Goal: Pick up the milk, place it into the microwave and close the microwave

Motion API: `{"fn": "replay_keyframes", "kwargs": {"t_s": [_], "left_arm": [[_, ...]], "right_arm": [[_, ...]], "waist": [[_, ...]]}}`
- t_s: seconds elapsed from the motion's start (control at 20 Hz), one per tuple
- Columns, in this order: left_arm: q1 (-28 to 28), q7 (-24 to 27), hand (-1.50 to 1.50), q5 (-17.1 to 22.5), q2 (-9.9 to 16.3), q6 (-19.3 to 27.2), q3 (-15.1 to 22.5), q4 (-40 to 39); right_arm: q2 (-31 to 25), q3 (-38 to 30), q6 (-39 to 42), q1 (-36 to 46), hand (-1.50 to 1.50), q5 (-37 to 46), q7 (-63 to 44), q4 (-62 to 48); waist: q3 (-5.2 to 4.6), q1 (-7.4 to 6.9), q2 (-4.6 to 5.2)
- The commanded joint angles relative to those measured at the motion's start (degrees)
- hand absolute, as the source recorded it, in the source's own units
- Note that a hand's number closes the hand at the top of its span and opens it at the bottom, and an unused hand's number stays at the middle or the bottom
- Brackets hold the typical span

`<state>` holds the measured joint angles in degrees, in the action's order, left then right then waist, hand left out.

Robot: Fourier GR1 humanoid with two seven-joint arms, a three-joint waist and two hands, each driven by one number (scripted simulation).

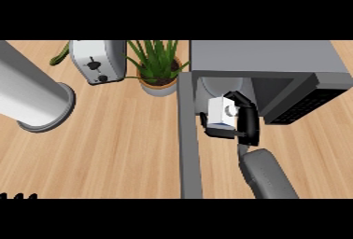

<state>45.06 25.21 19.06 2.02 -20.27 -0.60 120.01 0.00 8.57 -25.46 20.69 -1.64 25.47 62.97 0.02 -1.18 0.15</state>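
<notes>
Head view puts my right hand (243, 122) just right of the frame's centre, fingers and thumb curled round the milk (222, 112), a small white carton with a blue base. I am carrying it at the mouth of the microwave (265, 56), the grey box in the upper right, in front of the pale plate (219, 86) inside. The microwave door (189, 140) stands swung open, a long grey bar running down the middle of the frame, just left of my fingers.

My left hand (17, 196) shows only as dark fingertips at the lower left edge; whether it is released or clenched I cannot tell.

To do this step well, I judge I should carry the carton further up the frame until it sits over the plate, keep it upright, and lower it before I let go. My wrist is near the opening's right wall, and the door edge is near my knuckles, so I want to withdraw straight back. The door is left to close afterward.
</notes>
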Motion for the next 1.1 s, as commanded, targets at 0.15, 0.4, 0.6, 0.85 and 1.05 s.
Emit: {"fn": "replay_keyframes", "kwargs": {"t_s": [0.15, 0.4, 0.6, 0.85, 1.05], "left_arm": [[0.92, 1.98, -1.5, 2.68, 2.26, -4.16, -3.96, -2.65], [0.28, 1.36, -1.5, 4.07, 2.49, -4.83, -4.65, -2.18], [-2.3, 0.44, -1.5, 1.54, 0.99, -3.23, -2.21, -2.6], [-1.37, 0.76, -1.5, 0.43, 0.54, -3.72, -1.22, -1.86], [-3.59, -0.06, -1.5, 2.26, 2.81, -4.42, -4.05, -3.78]], "right_arm": [[0.0, -5.25, -2.06, 15.52, 1.5, -6.66, 5.57, -21.73], [-2.41, -10.06, -2.61, 20.69, 1.5, -3.3, 10.43, -35.18], [-4.86, -12.41, -2.65, 22.28, 1.5, -3.0, 15.89, -43.04], [-4.91, -12.8, -5.38, 27.76, 1.5, -1.47, 16.76, -48.77], [-7.98, -12.68, -6.45, 29.5, 1.5, -0.11, 17.25, -51.76]], "waist": [[0.03, -1.07, 0.29], [0.05, -1.46, 0.58], [0.16, -2.63, 1.34], [0.19, -3.7, 1.62], [0.19, -4.15, 2.1]]}}
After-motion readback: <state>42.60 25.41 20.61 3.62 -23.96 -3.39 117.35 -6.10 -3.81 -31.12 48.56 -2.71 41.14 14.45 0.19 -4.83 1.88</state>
